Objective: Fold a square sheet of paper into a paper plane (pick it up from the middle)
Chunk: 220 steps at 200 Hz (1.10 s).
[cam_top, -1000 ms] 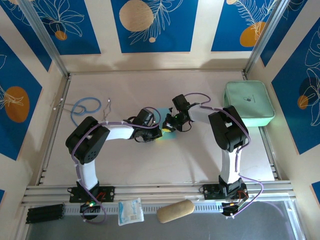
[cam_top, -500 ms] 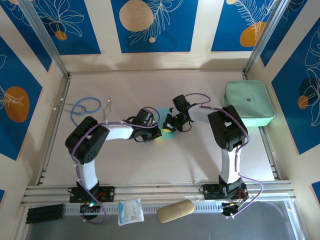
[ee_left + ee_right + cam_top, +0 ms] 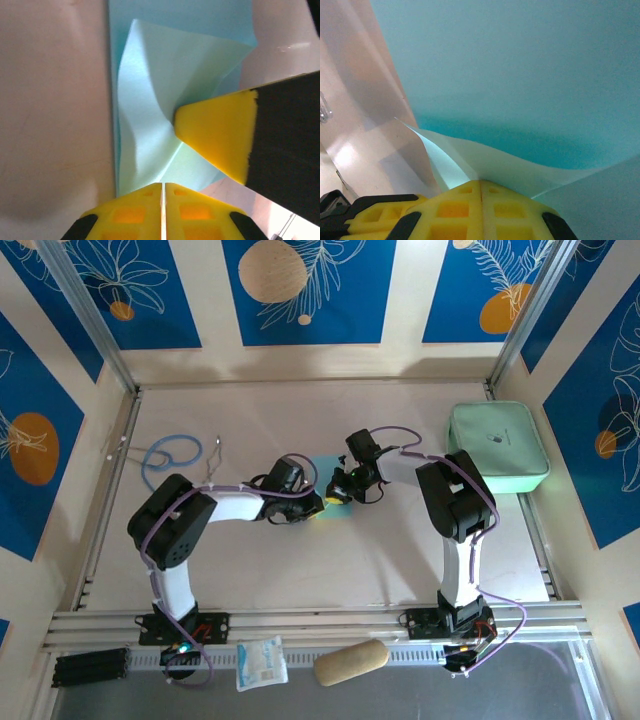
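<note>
The square sheet of paper (image 3: 331,496) lies mid-table, light blue and partly folded, with one flap (image 3: 160,100) standing up. Both grippers meet on it. My left gripper (image 3: 317,503) is at the sheet's near left edge, its yellow fingers (image 3: 195,210) together with a hairline slit between them. Its tips (image 3: 163,186) rest where a crease ends. My right gripper (image 3: 339,490) is shut, and the raised paper fold (image 3: 470,160) runs into its tips (image 3: 480,182). In the left wrist view, the right gripper's yellow pad (image 3: 215,135) touches the lifted flap.
A mint-green zip case (image 3: 498,448) sits at the right edge of the table. A blue cable loop (image 3: 168,453) lies at the far left. On the front rail are a white snack packet (image 3: 261,662) and a tan oblong object (image 3: 351,662).
</note>
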Each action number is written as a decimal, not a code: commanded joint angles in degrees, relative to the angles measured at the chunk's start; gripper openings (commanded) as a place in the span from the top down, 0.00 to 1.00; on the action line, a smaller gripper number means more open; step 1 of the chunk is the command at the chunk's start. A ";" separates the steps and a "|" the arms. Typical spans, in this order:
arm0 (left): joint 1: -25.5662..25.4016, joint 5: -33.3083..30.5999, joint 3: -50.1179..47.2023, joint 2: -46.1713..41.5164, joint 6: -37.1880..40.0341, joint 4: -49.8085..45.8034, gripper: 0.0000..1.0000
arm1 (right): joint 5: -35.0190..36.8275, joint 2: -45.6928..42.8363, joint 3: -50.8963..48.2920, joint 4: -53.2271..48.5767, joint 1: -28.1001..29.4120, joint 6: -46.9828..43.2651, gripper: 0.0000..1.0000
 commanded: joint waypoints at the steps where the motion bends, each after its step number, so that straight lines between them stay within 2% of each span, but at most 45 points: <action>1: 0.79 -0.32 -0.90 -0.94 -0.03 0.43 0.89 | 0.35 1.80 -0.25 -1.19 -0.41 -0.58 0.98; 22: 0.83 -0.64 -1.24 0.27 -0.63 -0.10 0.90 | 0.31 1.78 -0.28 -1.10 -0.44 -0.64 0.98; 84: 0.89 -1.60 -2.31 1.58 -2.07 -4.20 1.00 | 0.01 -0.26 0.24 -0.08 -0.49 -3.17 0.98; 125: 0.86 -1.43 -2.33 1.87 -2.17 -5.01 1.00 | -0.92 -4.04 -1.69 1.97 1.07 -5.72 0.98; 220: 0.86 -1.27 -2.15 2.27 -2.42 -5.86 1.00 | -1.05 -0.43 -2.09 0.93 2.17 -4.85 0.98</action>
